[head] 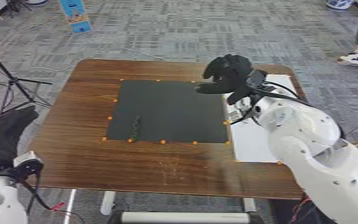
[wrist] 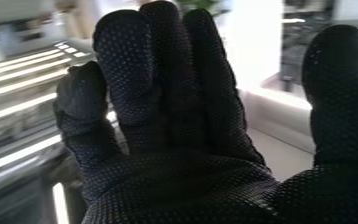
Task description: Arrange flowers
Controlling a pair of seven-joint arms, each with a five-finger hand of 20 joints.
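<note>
In the head view my right hand (head: 229, 75) is over the back right part of the table, past the dark mat's back right corner, its fingers spread and holding nothing. The right wrist view has the same hand (wrist: 180, 180) with straight fingers and the thumb apart. A thin green stem (head: 135, 128) lies on the dark mat (head: 171, 107), near its front left corner, well away from that hand. My left hand (head: 5, 135) is beyond the table's left edge with its fingers extended, holding nothing.
A white board (head: 252, 145) lies along the right of the mat, partly under my right arm. Small orange markers (head: 163, 142) line the mat's edges on the brown table (head: 158, 170). A black tripod (head: 15, 77) stands on the floor at the left.
</note>
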